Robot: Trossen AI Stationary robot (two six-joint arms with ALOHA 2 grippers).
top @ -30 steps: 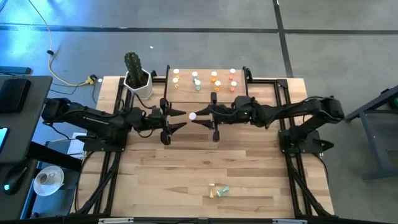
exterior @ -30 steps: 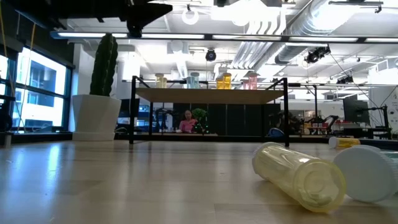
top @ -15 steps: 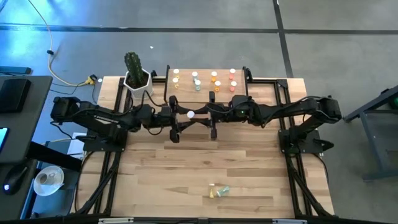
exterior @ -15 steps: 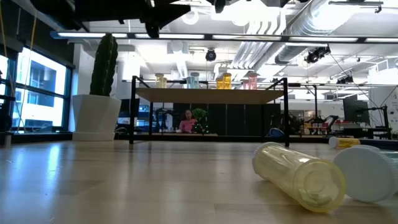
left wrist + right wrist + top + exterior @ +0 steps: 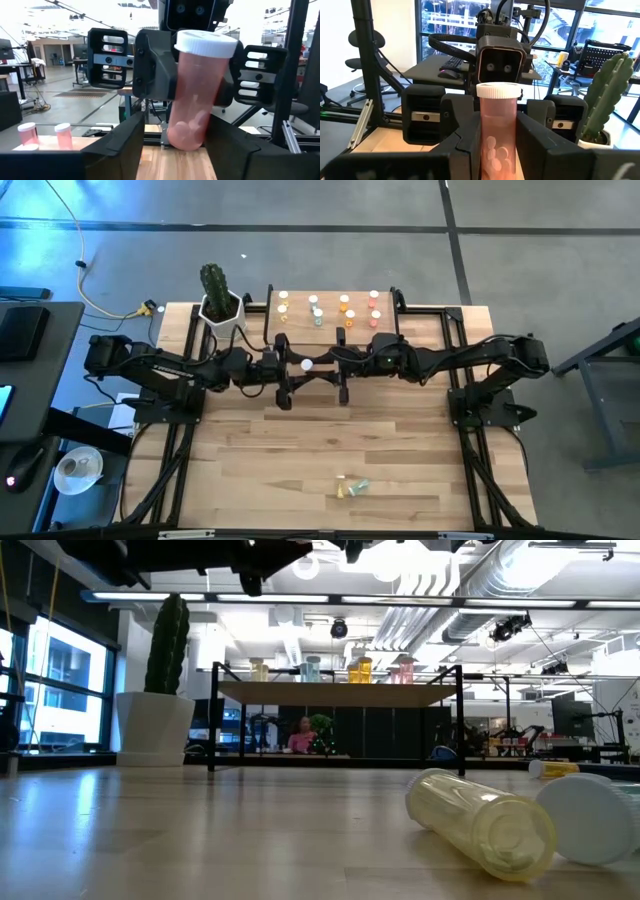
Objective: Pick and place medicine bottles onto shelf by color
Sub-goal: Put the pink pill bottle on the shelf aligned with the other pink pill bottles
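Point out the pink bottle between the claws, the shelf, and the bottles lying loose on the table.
pink bottle (image 5: 200, 95), left wrist view, mid-body.
shelf (image 5: 330, 695), low view, front edge.
loose bottles (image 5: 351, 488), high view, middle of the pair.

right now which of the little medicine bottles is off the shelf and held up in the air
The pink white-capped medicine bottle, between the left gripper and right gripper. The others stand on the light-wood shelf or lie on the table.

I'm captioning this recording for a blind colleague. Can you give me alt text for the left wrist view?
A pink medicine bottle with a white cap stands upright between the left gripper's own dark fingers and the facing right gripper, which grips it from behind. Two more pink bottles stand on the light-wood shelf beyond, with a workshop room behind.
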